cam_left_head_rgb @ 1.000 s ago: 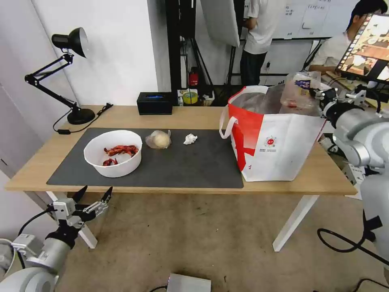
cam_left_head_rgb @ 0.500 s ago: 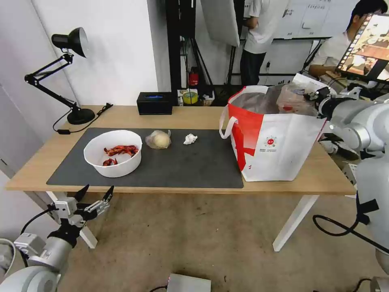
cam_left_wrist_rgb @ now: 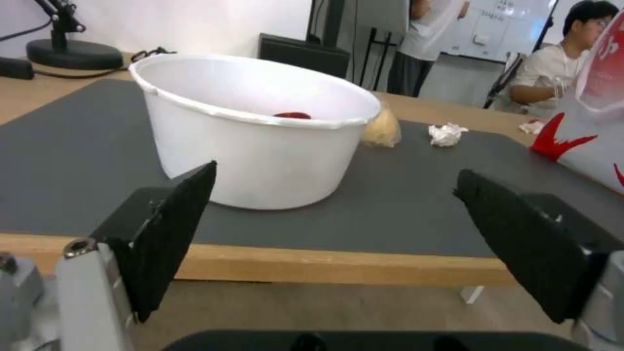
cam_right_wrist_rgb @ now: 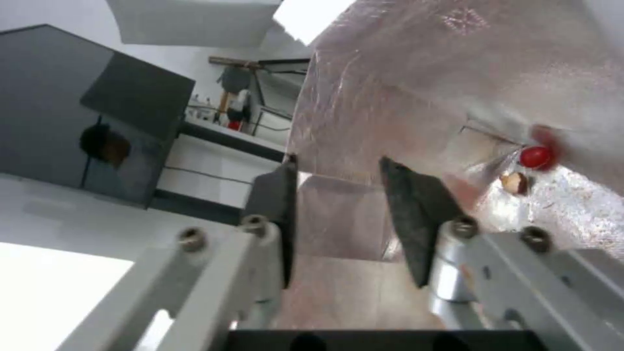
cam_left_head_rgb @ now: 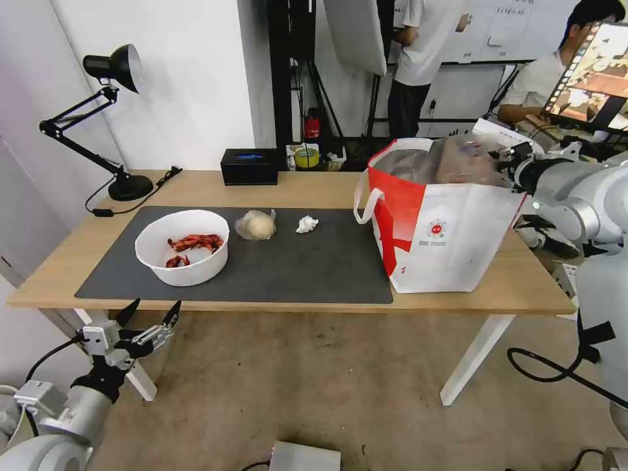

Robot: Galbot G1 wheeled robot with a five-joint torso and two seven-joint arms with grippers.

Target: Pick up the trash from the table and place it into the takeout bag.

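Now my right gripper (cam_right_wrist_rgb: 338,214) sits at the mouth of the takeout bag (cam_left_head_rgb: 451,242) in the right of the head frame, its dark pads parted with nothing between them, and the clear plastic tray (cam_left_head_rgb: 468,160) still shows at the bag's mouth right by the gripper, standing above the front rim. My left gripper (cam_left_head_rgb: 147,320) hangs wide open and empty at lower left below the table (cam_left_head_rgb: 314,186) edge. On the grey mat (cam_left_head_rgb: 314,261) sit the round white bowl (cam_left_head_rgb: 183,248) of red shells, the bagged pale lump (cam_left_head_rgb: 256,226) and the crumpled tissue (cam_left_head_rgb: 306,224).
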